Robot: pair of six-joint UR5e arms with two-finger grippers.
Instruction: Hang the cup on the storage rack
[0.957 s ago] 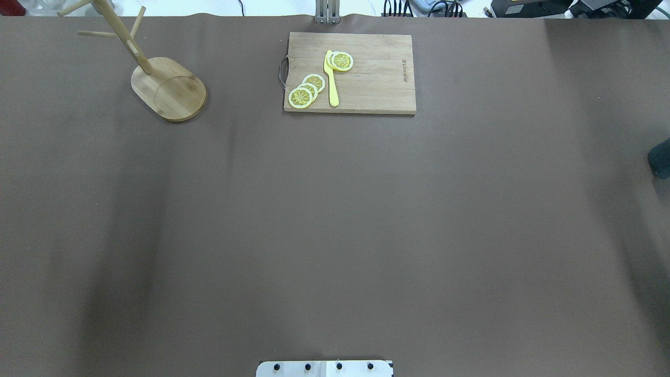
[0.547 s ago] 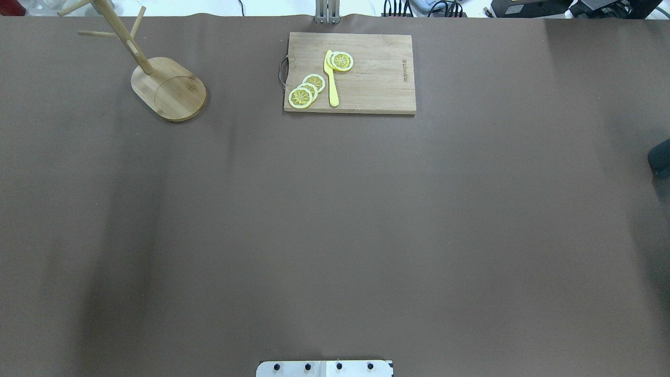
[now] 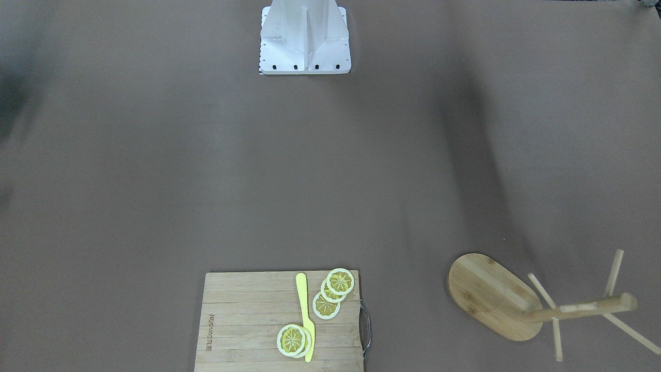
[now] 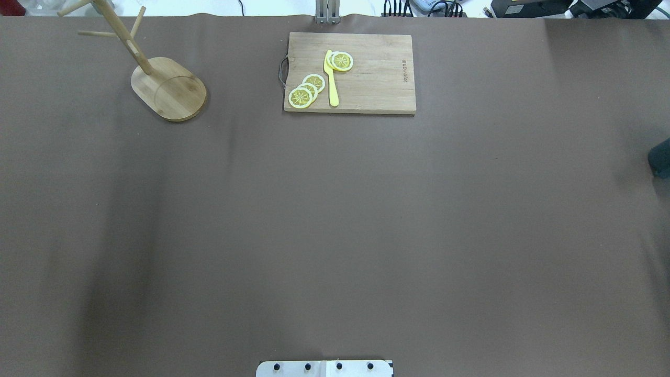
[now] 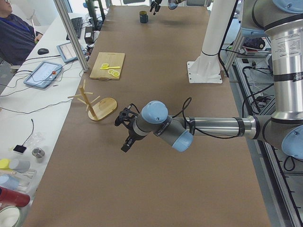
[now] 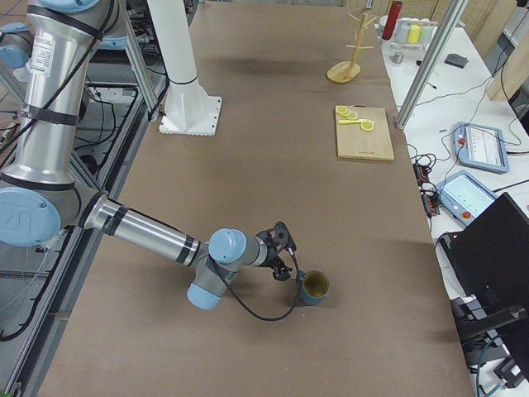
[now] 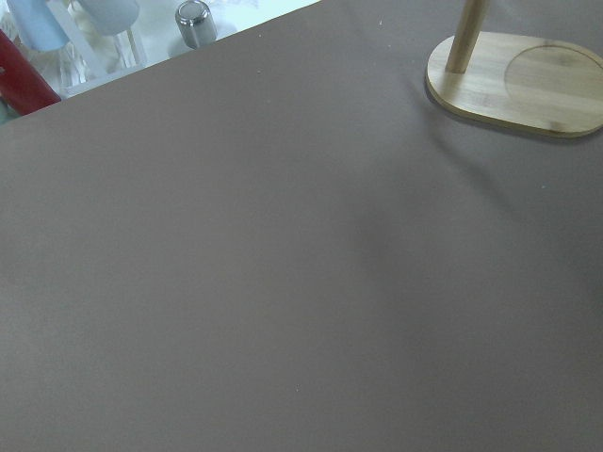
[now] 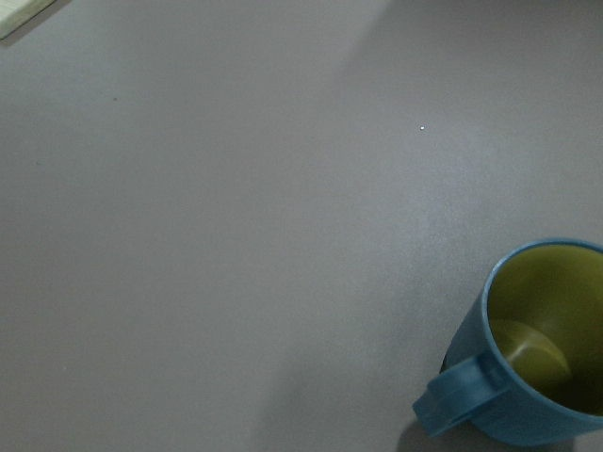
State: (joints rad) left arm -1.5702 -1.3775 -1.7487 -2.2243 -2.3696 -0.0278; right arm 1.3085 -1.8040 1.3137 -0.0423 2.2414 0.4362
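Note:
The dark blue cup [image 6: 314,288] with a yellow-green inside stands upright at the table's right end. It shows in the right wrist view [image 8: 537,363] with its handle toward the camera, and at the overhead view's right edge [image 4: 660,157]. The bamboo storage rack [image 4: 167,88] stands far left with bare pegs; it also shows in the front view [image 3: 490,295] and the left wrist view [image 7: 528,80]. My right gripper [image 6: 288,252] hovers just beside the cup. My left gripper [image 5: 124,133] hangs above the table near the rack [image 5: 102,108]. Both are open.
A rectangular cutting board [image 4: 349,73] with lemon slices [image 4: 306,90] and a yellow knife [image 4: 332,78] lies at the far middle. The robot's white base [image 3: 304,39] stands at the near edge. Bottles and a metal cup [image 7: 194,21] stand beyond the table's far edge, at the left.
Nothing on the table has moved; only soft shadows on the brown cloth shift slightly.

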